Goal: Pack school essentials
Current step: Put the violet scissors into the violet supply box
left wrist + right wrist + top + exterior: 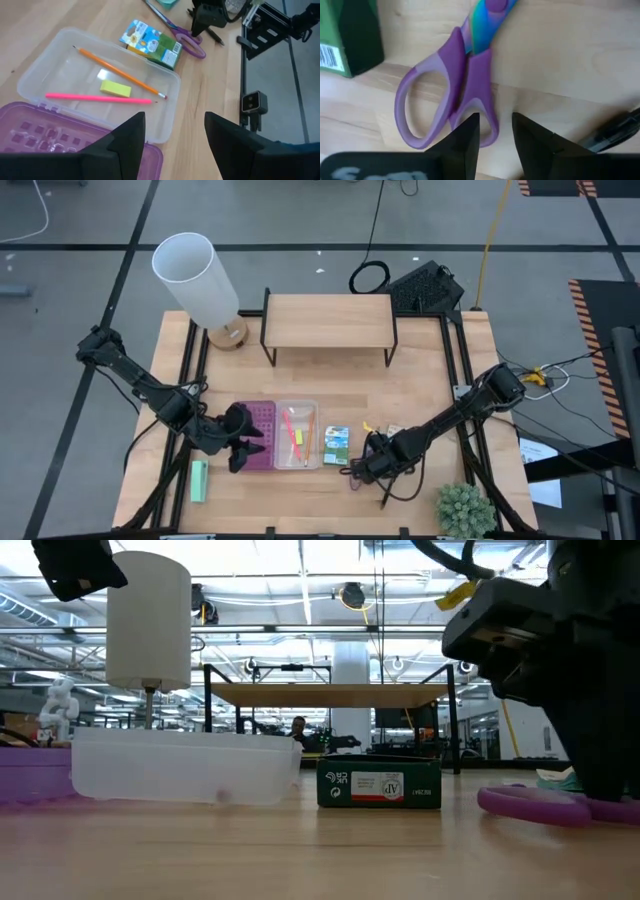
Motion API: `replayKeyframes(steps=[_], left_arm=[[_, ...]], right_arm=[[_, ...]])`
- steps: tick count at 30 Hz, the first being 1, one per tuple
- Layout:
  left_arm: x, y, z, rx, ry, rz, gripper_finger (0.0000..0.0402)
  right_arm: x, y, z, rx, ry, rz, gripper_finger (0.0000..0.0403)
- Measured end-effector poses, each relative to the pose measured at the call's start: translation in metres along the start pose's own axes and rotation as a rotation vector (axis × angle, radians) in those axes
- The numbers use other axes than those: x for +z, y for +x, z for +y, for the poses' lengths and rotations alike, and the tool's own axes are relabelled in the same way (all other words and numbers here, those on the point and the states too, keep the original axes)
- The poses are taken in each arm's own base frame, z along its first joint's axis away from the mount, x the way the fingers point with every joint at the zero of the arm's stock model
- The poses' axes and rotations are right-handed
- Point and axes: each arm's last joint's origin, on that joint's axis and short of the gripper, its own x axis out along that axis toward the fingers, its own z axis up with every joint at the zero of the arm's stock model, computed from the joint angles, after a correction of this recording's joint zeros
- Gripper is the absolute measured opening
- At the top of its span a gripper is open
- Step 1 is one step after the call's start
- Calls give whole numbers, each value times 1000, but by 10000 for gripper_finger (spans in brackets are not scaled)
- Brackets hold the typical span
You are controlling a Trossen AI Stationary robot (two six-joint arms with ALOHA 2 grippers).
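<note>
1. Purple-handled scissors [451, 90] lay flat on the tabletop [420, 385] near its front edge, right of the middle, with their finger loops directly under the right gripper [496, 135].
2. The right gripper's fingers were parted by a narrow gap and nothing was held between them; one loop's rim was seen just at the fingertips.
3. A green-blue packet [336, 445] stood just beside the scissors, between them and the clear tray [42, 65].
4. A black pen [615, 131] lay on the wood close to the scissors, on the side away from the packet.
5. In the clear tray, an orange pencil [117, 73], a pink pencil [97, 98] and a small yellow piece [115, 89] were seen lying loose.
6. The left gripper [174, 137] was held above the purple case half [258, 435], at the near rim of the clear tray, its fingers partway apart and empty.
7. A mint-green block [198, 480] lay near the front left corner.
</note>
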Motion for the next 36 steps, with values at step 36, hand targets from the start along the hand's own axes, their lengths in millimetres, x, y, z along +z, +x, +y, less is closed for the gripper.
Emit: replayKeyframes(steps=[36], left_arm=[[5, 2, 5, 52, 2, -41, 207]], right_arm=[[9, 5, -5, -71, -232, -2, 5]])
